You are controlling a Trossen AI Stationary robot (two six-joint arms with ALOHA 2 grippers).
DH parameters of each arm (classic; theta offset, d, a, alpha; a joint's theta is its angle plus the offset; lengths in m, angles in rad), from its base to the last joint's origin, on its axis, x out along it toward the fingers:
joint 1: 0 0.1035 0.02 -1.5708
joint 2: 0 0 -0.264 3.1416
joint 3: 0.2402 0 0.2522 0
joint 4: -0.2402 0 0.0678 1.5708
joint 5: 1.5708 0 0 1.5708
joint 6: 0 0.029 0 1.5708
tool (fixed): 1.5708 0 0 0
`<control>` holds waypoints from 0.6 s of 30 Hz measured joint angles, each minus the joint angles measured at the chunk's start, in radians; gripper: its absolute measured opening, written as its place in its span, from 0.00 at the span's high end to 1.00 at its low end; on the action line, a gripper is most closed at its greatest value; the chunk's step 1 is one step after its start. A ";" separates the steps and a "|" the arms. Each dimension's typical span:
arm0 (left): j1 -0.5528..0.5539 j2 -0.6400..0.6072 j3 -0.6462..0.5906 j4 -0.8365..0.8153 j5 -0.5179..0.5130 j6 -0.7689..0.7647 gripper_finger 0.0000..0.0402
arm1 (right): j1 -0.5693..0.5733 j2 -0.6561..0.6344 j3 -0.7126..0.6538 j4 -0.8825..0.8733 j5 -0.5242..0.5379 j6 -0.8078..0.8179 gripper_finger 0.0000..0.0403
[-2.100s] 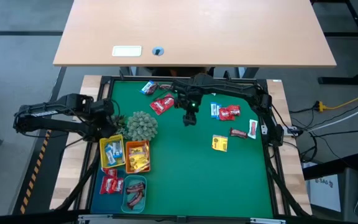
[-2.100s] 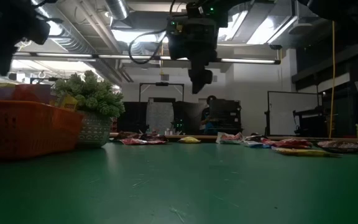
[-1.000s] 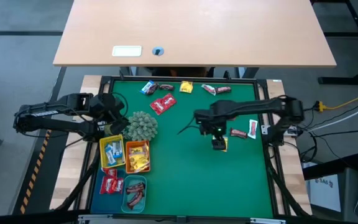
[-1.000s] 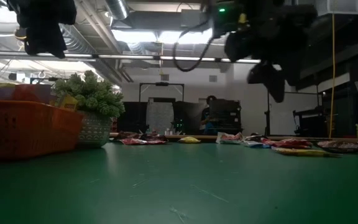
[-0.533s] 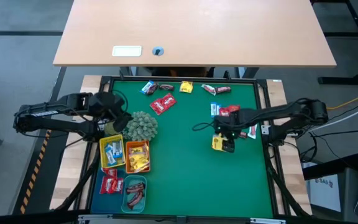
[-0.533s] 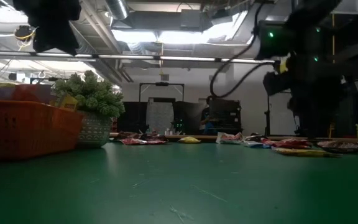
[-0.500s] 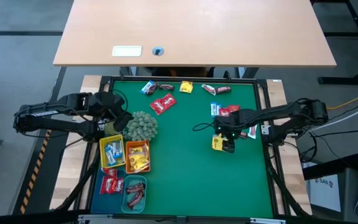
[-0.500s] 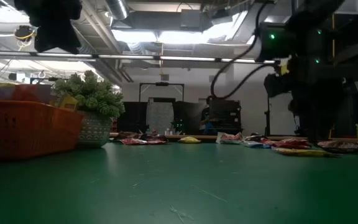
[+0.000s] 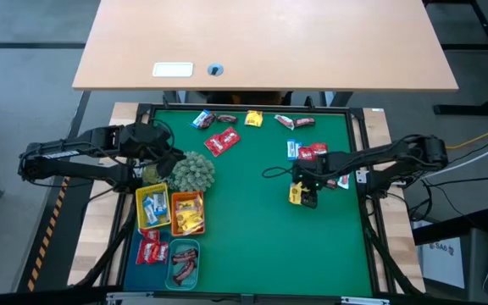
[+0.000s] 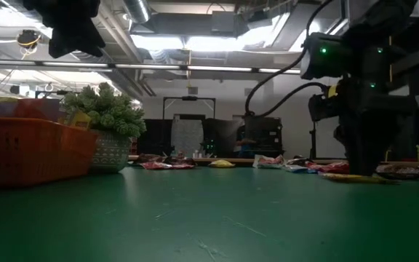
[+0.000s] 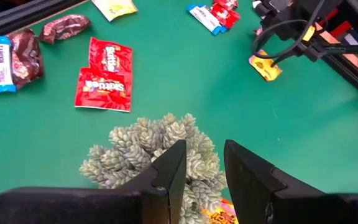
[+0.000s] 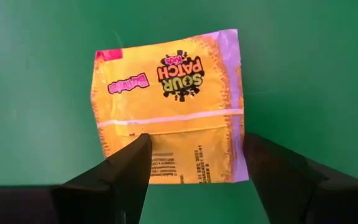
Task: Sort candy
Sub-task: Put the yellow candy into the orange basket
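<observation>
Since two seconds back, our right gripper [image 9: 308, 200] has swung from the mat's far middle down over the yellow packet [image 12: 170, 104], and we're now straddling it with fingers [image 12: 120, 172] wide, nothing held. We're judging this the pick step: next means dropping, pinching, then carrying to the trays [image 9: 185, 212]. Our left gripper [image 11: 201, 167] is hovering over the plant [image 11: 151, 155], fingers narrow and empty.

Wooden desk [image 9: 265, 42], grey floor [image 9: 24, 85], possibly ceiling strip lights [image 10: 195, 44].
</observation>
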 joint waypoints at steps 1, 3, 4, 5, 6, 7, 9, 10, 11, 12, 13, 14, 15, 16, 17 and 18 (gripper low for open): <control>0.000 0.000 0.000 0.000 -0.002 0.002 0.74 | 0.000 -0.001 -0.008 0.010 0.000 0.000 0.37; 0.000 0.000 0.000 0.000 -0.003 0.029 0.74 | 0.000 -0.002 -0.026 0.023 -0.001 -0.002 0.37; 0.000 0.000 0.000 0.000 -0.003 0.048 0.74 | 0.000 -0.002 -0.031 0.025 -0.001 -0.002 0.37; 0.000 0.000 0.000 0.000 -0.003 0.064 0.74 | 0.000 -0.002 -0.034 0.024 0.001 -0.003 0.37; 0.000 0.000 0.000 0.000 -0.003 0.076 0.74 | 0.000 -0.002 -0.036 0.024 0.005 -0.002 0.38; 0.000 0.000 0.000 0.000 -0.004 0.084 0.74 | 0.000 -0.002 -0.038 0.024 0.008 -0.003 0.39; 0.000 0.005 0.000 0.005 -0.009 0.100 0.74 | 0.000 -0.001 -0.038 0.027 0.010 -0.002 0.43; 0.000 0.008 0.000 0.006 -0.013 0.103 0.74 | 0.000 -0.001 -0.039 0.033 0.009 -0.002 0.45; 0.000 0.009 0.000 0.005 -0.022 0.103 0.74 | 0.000 -0.001 -0.039 0.041 0.008 -0.001 0.48; 0.000 0.012 0.000 0.006 -0.032 0.104 0.74 | -0.001 -0.001 -0.040 0.050 0.006 -0.001 0.51; 0.000 0.015 0.000 0.007 -0.043 0.104 0.74 | -0.001 -0.001 -0.040 0.055 0.006 0.000 0.54; 0.000 0.021 0.000 0.006 -0.052 0.104 0.74 | -0.001 -0.001 -0.040 0.058 0.007 0.000 0.58; 0.000 0.026 0.000 0.006 -0.057 0.105 0.74 | -0.001 -0.001 -0.040 0.061 0.007 0.000 0.61; 0.000 0.030 0.000 0.006 -0.057 0.105 0.74 | -0.002 -0.001 -0.040 0.064 0.006 0.000 0.64; 0.000 0.035 0.000 0.006 -0.057 0.105 0.74 | -0.002 0.000 -0.041 0.067 0.003 0.000 0.68; 0.000 0.040 0.000 0.007 -0.057 0.105 0.74 | -0.002 0.000 -0.041 0.071 0.000 0.000 0.71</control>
